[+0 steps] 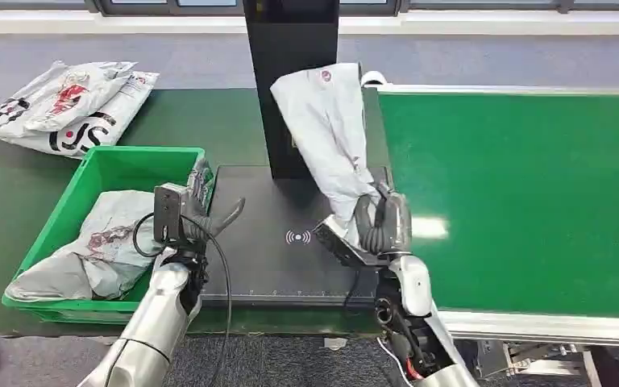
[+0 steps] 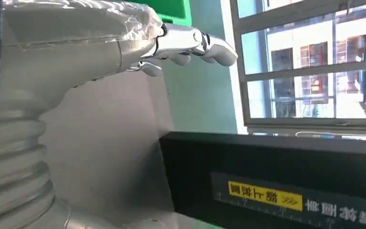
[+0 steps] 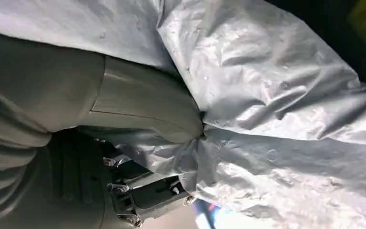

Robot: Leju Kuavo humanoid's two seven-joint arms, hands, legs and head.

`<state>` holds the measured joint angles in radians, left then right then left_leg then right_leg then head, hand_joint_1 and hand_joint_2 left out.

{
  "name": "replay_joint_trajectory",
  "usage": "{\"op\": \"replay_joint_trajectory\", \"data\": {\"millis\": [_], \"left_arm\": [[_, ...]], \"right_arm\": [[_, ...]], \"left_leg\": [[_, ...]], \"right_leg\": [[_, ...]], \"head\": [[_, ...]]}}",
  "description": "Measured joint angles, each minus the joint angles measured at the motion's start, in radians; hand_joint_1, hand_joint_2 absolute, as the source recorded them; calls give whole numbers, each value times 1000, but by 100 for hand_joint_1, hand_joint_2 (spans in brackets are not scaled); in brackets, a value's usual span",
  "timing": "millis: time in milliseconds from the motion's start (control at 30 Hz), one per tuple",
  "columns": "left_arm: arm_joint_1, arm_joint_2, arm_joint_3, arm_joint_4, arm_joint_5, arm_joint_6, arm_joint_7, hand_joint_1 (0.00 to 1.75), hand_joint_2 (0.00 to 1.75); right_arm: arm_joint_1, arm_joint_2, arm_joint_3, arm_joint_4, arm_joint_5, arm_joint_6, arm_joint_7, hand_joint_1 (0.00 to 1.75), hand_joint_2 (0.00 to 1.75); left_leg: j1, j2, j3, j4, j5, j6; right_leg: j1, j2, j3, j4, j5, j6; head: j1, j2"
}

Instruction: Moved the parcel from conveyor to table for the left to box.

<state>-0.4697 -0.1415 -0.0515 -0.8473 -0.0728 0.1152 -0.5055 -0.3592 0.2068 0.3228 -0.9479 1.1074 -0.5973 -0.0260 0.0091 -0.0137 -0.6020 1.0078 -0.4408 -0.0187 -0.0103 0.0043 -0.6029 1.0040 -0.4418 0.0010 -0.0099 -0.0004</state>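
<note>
Transfer underway: right robot hand grips parcel over black tabletop. Left robot hand empty, fingers spread, at 9 o'clock. Next: lower, release.

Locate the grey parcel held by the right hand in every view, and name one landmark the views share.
Head view: grey parcel stands upright at centre, gripped at its lower end by the right hand.
Left wrist view: not in it.
Right wrist view: crumpled parcel across the frame, against the thumb.
Shared landmark: the black scanner post.
</note>
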Motion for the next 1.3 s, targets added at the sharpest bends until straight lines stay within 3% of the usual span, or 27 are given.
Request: {"op": "replay_joint_trajectory", "data": {"millis": [233,300,367,400,667,800,1000,1200,1300], "left_arm": [[49,19,5,-63,13,-9,0,0,175],[55,22,10,-72,13,-9,2,0,175],[60,27,10,-79,16,-9,2,0,175],[63,29,10,-81,16,-9,2,0,175],[77,34,16,-97,34,2,-3,0,175],[95,35,24,-120,40,33,-14,0,175],[159,29,63,-234,64,157,-67,0,175],[172,19,85,-294,67,193,-79,0,175],[172,13,86,-307,63,223,-91,0,175]], "right_arm": [[18,-3,151,82,-142,356,-6,175,175],[16,-6,185,113,-147,391,6,175,175],[-3,-9,219,147,-144,425,24,17,175],[-14,-13,236,162,-143,434,27,2,175],[-50,-37,312,209,-124,447,62,0,175],[-51,-43,321,209,-147,399,48,0,175],[13,-58,280,33,-310,236,-42,0,175],[37,-64,230,-69,-348,206,-67,0,175],[54,-64,204,-97,-431,152,-135,0,175]], "left_leg": [[0,0,0,0,-1,-1],[0,0,0,0,-1,-1],[0,0,1,0,-1,-1],[0,1,1,0,-1,-1],[0,2,7,0,-2,-2],[0,2,7,0,-1,-2],[0,3,4,0,-1,-2],[0,2,3,0,-2,-2],[0,2,3,0,-2,-2]], "right_leg": [[0,0,0,0,-1,-1],[0,0,0,0,-1,-1],[0,0,0,0,-1,-1],[0,1,0,0,-1,-1],[0,1,5,-1,-1,-1],[0,1,6,-1,-1,-1],[0,1,2,-1,0,-2],[0,1,1,-1,-1,-2],[0,1,1,-1,-1,-2]], "head": [[0,0],[0,0],[0,0],[0,0],[0,0],[0,0],[0,0],[0,0],[0,0]]}}
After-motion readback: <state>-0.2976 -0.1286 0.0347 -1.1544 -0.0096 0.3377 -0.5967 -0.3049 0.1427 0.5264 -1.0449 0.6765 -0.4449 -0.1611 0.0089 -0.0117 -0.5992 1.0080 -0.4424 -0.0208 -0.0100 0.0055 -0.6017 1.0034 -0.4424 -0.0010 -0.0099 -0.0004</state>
